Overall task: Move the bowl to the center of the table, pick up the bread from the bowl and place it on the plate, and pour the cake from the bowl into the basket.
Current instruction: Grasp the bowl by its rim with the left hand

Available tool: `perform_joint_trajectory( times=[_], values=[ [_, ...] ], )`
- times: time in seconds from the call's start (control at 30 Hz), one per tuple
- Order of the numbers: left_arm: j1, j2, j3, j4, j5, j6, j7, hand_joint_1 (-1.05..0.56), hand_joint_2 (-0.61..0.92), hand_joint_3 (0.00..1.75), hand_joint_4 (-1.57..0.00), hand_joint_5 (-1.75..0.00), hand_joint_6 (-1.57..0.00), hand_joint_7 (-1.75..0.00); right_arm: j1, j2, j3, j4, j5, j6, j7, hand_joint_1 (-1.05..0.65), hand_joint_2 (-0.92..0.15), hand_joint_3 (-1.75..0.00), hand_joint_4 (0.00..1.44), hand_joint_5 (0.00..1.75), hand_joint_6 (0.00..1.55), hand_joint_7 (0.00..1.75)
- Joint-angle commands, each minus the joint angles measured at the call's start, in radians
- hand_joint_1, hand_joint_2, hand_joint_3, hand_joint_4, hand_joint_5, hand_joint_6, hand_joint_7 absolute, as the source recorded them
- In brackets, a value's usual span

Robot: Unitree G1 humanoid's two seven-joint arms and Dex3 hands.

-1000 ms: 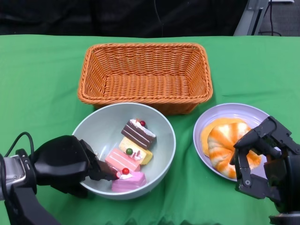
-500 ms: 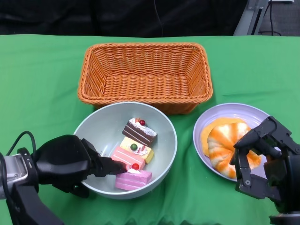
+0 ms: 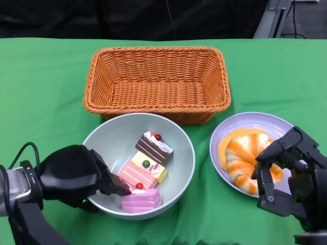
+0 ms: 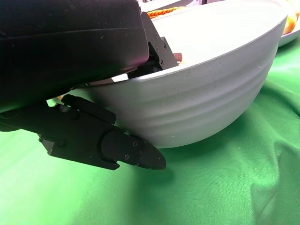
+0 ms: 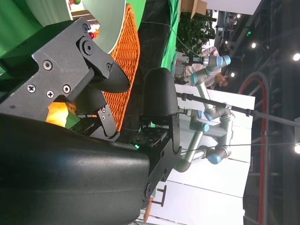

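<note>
Where the head camera looks down, a green cloth covers the worktop (image 3: 46,87) from edge to edge, wrinkled a little along the near side, with dark background behind its far edge. An orange wicker basket (image 3: 157,81) stands at the far middle. Just in front of it sits the pale grey-green bowl (image 3: 181,153), holding several cake slices (image 3: 145,171): a chocolate one, a yellow one and two pink ones. The left robot hand (image 3: 76,176) straddles the bowl's near-left rim, fingers reaching inside toward the pink slices. To the right of the bowl, apart from it, a lavender plate (image 3: 255,120) carries the orange-striped bread (image 3: 242,155). The right robot hand (image 3: 286,171) hangs over the plate's near-right edge with its fingers curled and spread, holding nothing; one fingertip lies over the bread.

From the right wrist, turned on its side, the right robot hand's black shell and fingers fill most of the frame, nothing between them. Past them show a strip of the basket (image 5: 125,65), a sliver of the bowl (image 5: 89,14), an orange glimpse of the bread (image 5: 60,114), and a room beyond with ceiling lights, a plant and a grey-and-blue robot arm (image 5: 206,117).

From the left wrist, the bowl's ribbed outer wall (image 4: 206,93) rests on the green cloth (image 4: 225,187), the left robot hand's fingers (image 4: 126,152) spread astride its rim, inside and outside.
</note>
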Motion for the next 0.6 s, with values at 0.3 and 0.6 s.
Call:
perform_joint_trajectory(
  times=[0.3, 0.6],
  values=[
    [0.011, 0.006, -0.028, 0.023, 0.026, -0.003, 0.043, -0.27, 0.88, 0.0, -0.78, -1.24, -1.19, -0.14, -0.004, -0.004, -0.006, -0.006, 0.011, -0.002, 0.0, 0.05, -0.43, -1.36, 0.7, 1.75, 0.6, 1.54],
    [0.003, 0.007, -0.041, 0.032, 0.025, -0.003, 0.047, -0.27, 0.89, 0.0, -0.59, -1.67, -0.75, -1.08, -0.006, -0.003, -0.007, -0.002, -0.002, -0.003, -0.006, 0.04, -0.44, -1.34, 0.68, 1.75, 0.59, 1.55]
  ],
)
